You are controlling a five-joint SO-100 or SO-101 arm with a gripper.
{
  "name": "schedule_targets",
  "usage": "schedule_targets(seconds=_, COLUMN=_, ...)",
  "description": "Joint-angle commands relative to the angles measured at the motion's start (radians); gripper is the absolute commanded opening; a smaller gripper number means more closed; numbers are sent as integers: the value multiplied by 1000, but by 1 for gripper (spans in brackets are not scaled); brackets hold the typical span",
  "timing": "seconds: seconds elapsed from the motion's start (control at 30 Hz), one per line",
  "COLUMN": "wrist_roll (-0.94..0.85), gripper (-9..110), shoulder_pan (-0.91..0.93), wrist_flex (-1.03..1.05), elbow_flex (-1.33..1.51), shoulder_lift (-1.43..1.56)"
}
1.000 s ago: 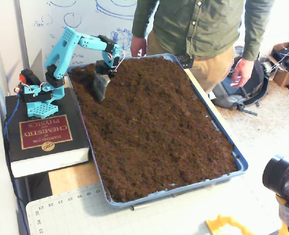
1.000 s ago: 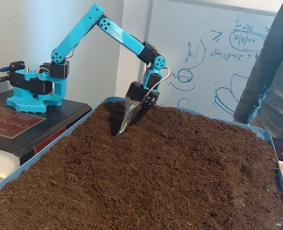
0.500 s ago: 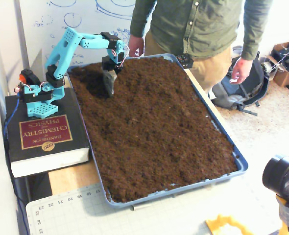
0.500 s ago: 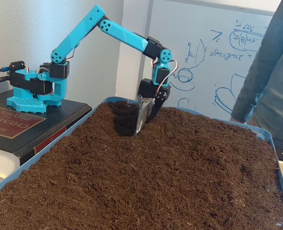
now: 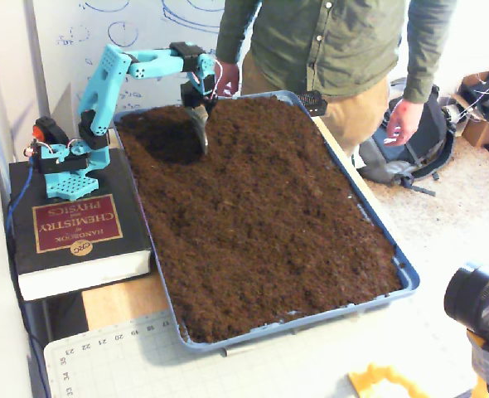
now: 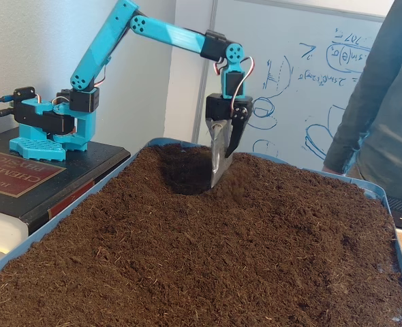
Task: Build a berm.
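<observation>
My teal gripper with its grey scoop blade (image 6: 218,178) seems closed and points straight down at the hollow's right edge — the low ridge of loose brown soil (image 6: 255,187) rises just to its right, in that fixed view.

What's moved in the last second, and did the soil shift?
The gripper swept sideways through the soil, away from the arm's base, widening the dark hollow and pushing soil up beyond it. It took hold of nothing. Tray and book stayed put.
</observation>
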Motion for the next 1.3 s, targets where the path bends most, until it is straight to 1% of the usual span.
schedule_targets(seconds=0.0, wrist_roll=-41, gripper=1, shoulder_pan=44, wrist_flex=2, elbow_flex=-92, shoulder_lift=189)
schedule_targets(seconds=0.1, wrist_roll=-63, gripper=1, shoulder_pan=43, wrist_flex=66, elbow_flex=-28, shoulder_lift=258)
schedule_targets(seconds=0.3, wrist_roll=-72, gripper=1, shoulder_pan=46, wrist_flex=360, elbow_flex=181, shoulder_lift=336)
schedule_targets(seconds=0.43, wrist_roll=-69, gripper=1, shoulder_pan=57, wrist_flex=465, elbow_flex=282, shoulder_lift=339)
schedule_targets(seconds=0.53, wrist_roll=-63, gripper=1, shoulder_pan=71, wrist_flex=439, elbow_flex=318, shoulder_lift=337)
schedule_targets(seconds=0.73, wrist_roll=-74, gripper=1, shoulder_pan=129, wrist_flex=261, elbow_flex=350, shoulder_lift=268)
schedule_targets(seconds=0.9, wrist_roll=-81, gripper=1, shoulder_pan=164, wrist_flex=167, elbow_flex=350, shoulder_lift=189)
schedule_targets(seconds=1.27, wrist_roll=-224, gripper=1, shoulder_pan=261, wrist_flex=132, elbow_flex=339, shoulder_lift=72)
